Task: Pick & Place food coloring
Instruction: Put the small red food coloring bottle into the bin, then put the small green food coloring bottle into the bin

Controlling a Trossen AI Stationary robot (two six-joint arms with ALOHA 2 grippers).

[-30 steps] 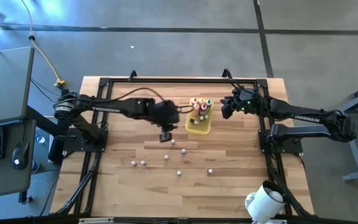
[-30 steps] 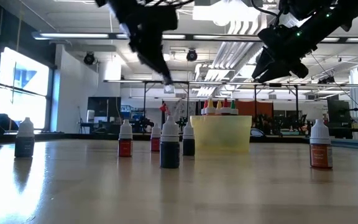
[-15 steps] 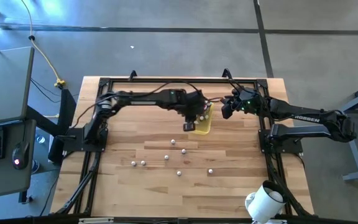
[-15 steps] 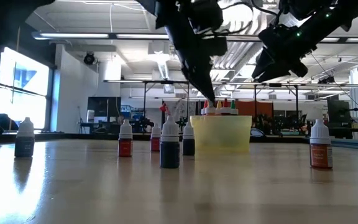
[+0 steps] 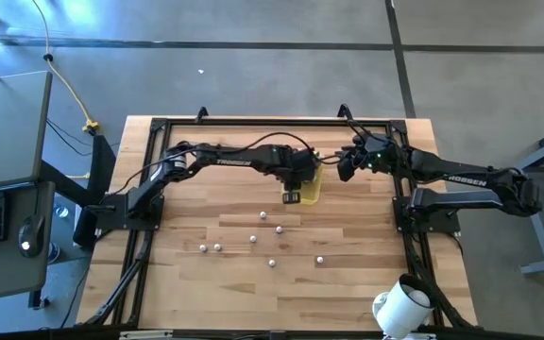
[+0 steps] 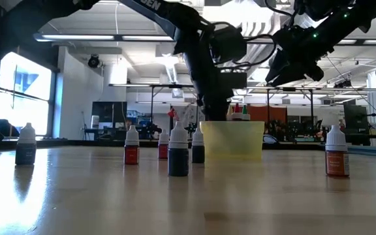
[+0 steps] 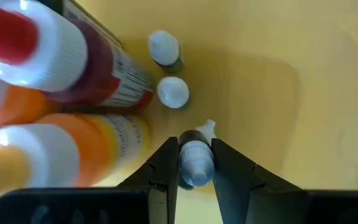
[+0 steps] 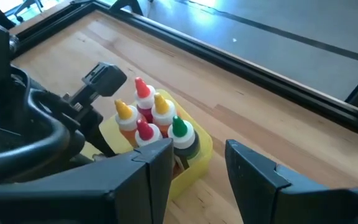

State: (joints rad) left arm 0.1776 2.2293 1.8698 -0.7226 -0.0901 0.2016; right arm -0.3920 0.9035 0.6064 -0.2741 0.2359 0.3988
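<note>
A yellow tray [image 5: 312, 189] stands at the table's far middle and holds taller bottles with red, orange, yellow and green caps [image 8: 146, 118]. My left gripper [image 7: 196, 180] reaches down into the tray [image 7: 253, 81], shut on a tiny food coloring bottle [image 7: 196, 160] with a whitish cap. Beside it, two more small bottles [image 7: 173, 92] stand on the tray floor. Several other food coloring bottles [image 5: 253, 240] stand loose on the wood nearer the front. My right gripper [image 8: 197, 168] hovers open just right of the tray, with nothing between its fingers. My left gripper pinches the small bottle at its cap end [image 7: 196, 152] between its two fingers. The fingers come steeply from above, pointing down into the tray. The bottle hangs lengthwise below the fingers, cap toward the wrist; I cannot tell whether its bottom touches the tray floor.
Loose small bottles [image 6: 178, 156] dot the middle of the table, one farther right [image 6: 337, 153] and two at the left [image 6: 25, 145]. Black frame rails [image 5: 149, 189] run along the table's sides. A white roll [image 5: 399, 307] sits at the near right corner.
My left gripper has carried the small bottle from above the table's middle toward the right and far edge, then down into the yellow tray, tipping steeper as it went. It has stayed shut on the bottle throughout.
</note>
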